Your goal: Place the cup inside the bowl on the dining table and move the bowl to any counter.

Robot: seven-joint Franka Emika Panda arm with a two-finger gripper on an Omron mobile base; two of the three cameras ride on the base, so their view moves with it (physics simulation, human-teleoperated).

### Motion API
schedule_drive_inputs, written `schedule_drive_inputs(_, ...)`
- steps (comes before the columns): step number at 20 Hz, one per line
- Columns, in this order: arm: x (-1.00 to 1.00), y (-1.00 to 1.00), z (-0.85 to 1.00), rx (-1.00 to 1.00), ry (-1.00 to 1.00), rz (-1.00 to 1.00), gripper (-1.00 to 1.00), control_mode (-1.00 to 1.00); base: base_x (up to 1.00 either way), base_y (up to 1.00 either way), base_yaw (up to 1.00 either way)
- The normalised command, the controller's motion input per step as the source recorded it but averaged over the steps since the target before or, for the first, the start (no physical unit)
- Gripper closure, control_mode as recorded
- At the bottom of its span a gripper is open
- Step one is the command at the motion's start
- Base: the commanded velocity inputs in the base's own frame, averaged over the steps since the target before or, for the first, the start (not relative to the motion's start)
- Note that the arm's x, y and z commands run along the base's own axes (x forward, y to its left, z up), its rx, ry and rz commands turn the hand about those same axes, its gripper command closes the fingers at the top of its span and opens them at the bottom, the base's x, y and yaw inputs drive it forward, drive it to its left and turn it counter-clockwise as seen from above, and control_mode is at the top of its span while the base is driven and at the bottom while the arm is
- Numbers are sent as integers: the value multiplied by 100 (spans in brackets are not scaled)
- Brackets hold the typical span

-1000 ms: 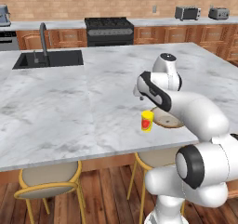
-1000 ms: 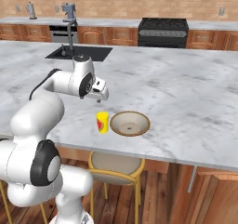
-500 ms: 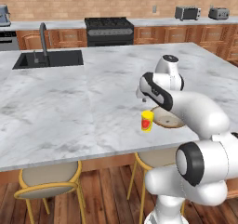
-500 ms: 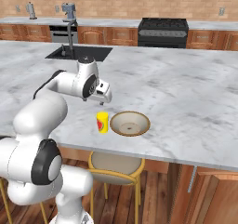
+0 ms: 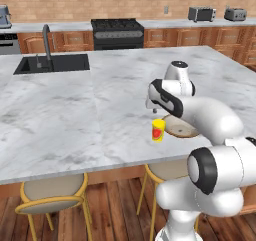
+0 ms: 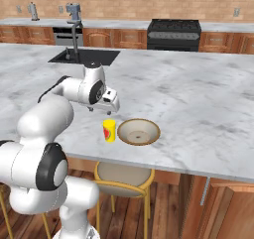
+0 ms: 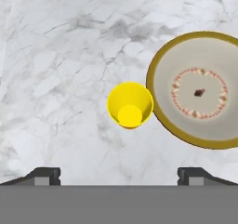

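Note:
The small yellow cup with its red mark stands upright on the marble dining table, close to the near edge. Right beside it lies the wide, shallow bowl, tan inside with nothing in it. From the right base, the cup is left of the bowl. My gripper hangs open just above the cup, slightly behind it. Looking straight down from the hand, the cup's mouth almost touches the bowl's rim; my gripper has its fingertips spread wide, holding nothing.
A black sink with a tall faucet is set in the far left of the table. Yellow-framed stools stand under the near edge. Wall counters, a black stove and toasters line the brick wall behind.
My hand has sunk a little and shifted slightly toward the cup. Cup and bowl stay where they were.

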Motion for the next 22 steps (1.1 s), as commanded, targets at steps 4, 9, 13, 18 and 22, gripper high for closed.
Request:
schedule_drive_inputs(4, 16, 0, -8, 0, 3, 0, -100, -100, 0, 0, 0)
schedule_drive_inputs(9, 16, 0, -7, 0, 0, 0, -100, -100, 0, 0, 0)
schedule_drive_inputs(13, 17, 0, -7, 0, 0, 0, -100, -100, 0, 0, 0)
schedule_drive_inputs(18, 13, 0, -13, 0, 0, 0, -100, -100, 0, 0, 0)
schedule_drive_inputs(22, 1, 0, -11, 0, 0, 0, -100, -100, 0, 0, 0)
